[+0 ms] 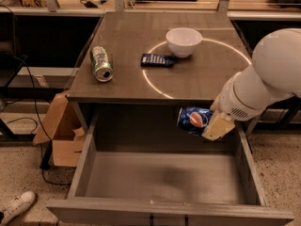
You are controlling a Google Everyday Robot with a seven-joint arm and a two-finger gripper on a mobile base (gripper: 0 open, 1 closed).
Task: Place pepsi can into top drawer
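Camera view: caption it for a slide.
The pincer holds the pepsi can sideways over the open top drawer, just past the table's front edge.

The tool (pixel 209 124), over the drawer's (pixel 160 178) far right, covers the pepsi can's (pixel 192 119) right end. The arm (pixel 263 84) runs off the right edge. The drawer's front is cut by the bottom edge.

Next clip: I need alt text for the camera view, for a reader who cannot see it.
The robot's pincer holds the pepsi can tilted on its side over the back right of the open top drawer. On the table behind it are a green can lying on its side, a white bowl and a flat dark packet.
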